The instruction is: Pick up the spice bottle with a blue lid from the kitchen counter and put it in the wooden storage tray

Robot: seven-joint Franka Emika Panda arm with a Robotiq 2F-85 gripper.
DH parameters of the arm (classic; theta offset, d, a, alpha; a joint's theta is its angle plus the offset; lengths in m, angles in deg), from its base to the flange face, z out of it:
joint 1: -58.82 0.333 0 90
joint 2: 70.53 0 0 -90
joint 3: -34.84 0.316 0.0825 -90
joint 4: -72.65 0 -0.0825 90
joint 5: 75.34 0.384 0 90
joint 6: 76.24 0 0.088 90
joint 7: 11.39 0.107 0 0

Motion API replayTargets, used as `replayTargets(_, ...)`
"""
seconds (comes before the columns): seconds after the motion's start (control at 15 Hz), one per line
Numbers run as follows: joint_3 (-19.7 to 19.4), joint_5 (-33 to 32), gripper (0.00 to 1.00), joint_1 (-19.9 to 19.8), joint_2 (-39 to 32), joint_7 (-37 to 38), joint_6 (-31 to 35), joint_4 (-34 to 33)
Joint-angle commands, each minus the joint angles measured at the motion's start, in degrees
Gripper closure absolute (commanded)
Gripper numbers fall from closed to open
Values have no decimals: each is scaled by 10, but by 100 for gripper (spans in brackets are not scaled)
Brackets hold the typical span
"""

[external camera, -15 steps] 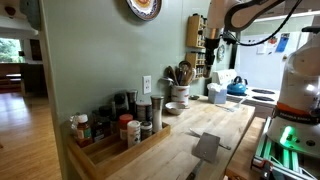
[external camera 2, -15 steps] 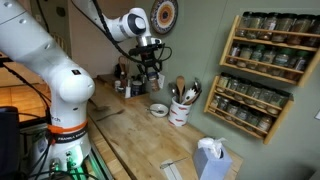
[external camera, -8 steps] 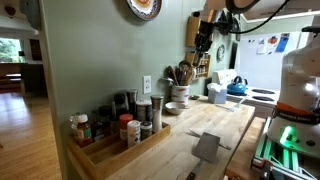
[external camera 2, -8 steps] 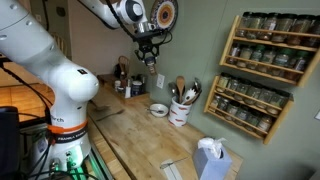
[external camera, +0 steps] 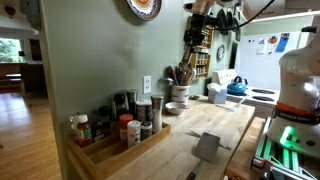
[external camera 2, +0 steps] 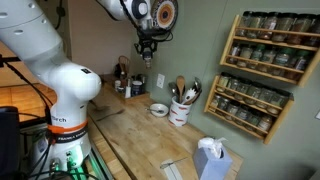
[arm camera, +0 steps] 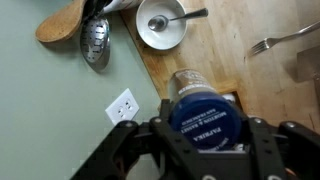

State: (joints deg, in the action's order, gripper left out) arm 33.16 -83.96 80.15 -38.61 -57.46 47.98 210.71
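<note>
In the wrist view my gripper point(arm camera: 205, 132) is shut on the spice bottle point(arm camera: 205, 115). I see the bottle from above, with its round blue lid between the two black fingers. The gripper is high above the kitchen counter point(arm camera: 235, 55) and close to the green wall, in both exterior views point(external camera: 196, 37) point(external camera 2: 147, 48). The wooden storage tray point(external camera: 112, 155) lies at the near end of the counter point(external camera: 190, 140) against the wall. It holds a row of jars, one with a red lid.
A white bowl with a spoon point(arm camera: 161, 22) and a utensil crock point(external camera 2: 181, 108) stand below by the wall. A fork point(arm camera: 285, 40) lies on the counter. A wall outlet point(arm camera: 122, 105), a blue kettle point(external camera: 237, 87), a wall spice rack point(external camera 2: 265, 70) and a tissue box point(external camera 2: 212, 158) are also in view.
The gripper has risen with the bottle and moved along the wall, away from the kettle end towards the tray end.
</note>
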Motion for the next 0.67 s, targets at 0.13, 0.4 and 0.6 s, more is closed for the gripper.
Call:
replayTargets(0.13, 14, 12, 46, -18, -3, -10, -1, -2)
replayTargets(0.4, 36, 4, 71, -6, -38, -36, -24, -49)
replayTargets(0.6, 75, -6, 71, 5, -74, -69, -34, -105)
